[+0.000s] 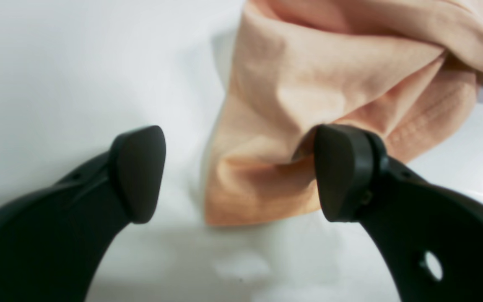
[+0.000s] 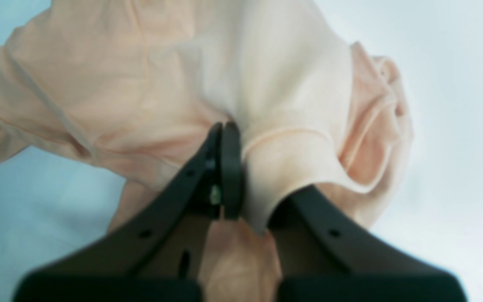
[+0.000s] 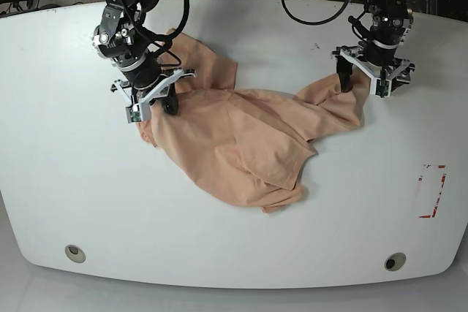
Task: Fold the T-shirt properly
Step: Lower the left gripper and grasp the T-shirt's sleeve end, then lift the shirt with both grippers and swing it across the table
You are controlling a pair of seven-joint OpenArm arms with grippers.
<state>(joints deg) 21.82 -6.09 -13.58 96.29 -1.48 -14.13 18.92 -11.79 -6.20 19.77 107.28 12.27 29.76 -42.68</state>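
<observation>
Right fingers [image 2: 224, 167] pinch the T-shirt [image 3: 241, 144] at its right end; left fingers [image 1: 237, 172], wide apart, straddle its left corner.

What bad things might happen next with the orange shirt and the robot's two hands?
The right gripper is shut on a bunched fold of the T-shirt; it may be pinching several layers, so lifting could drag the cloth up in a lump.

The left gripper is open with only a corner of the shirt between its fingers. Closing there could miss, or catch just the edge and slip.

The shirt lies crumpled on the table, so folding now could trap wrinkles.
</observation>
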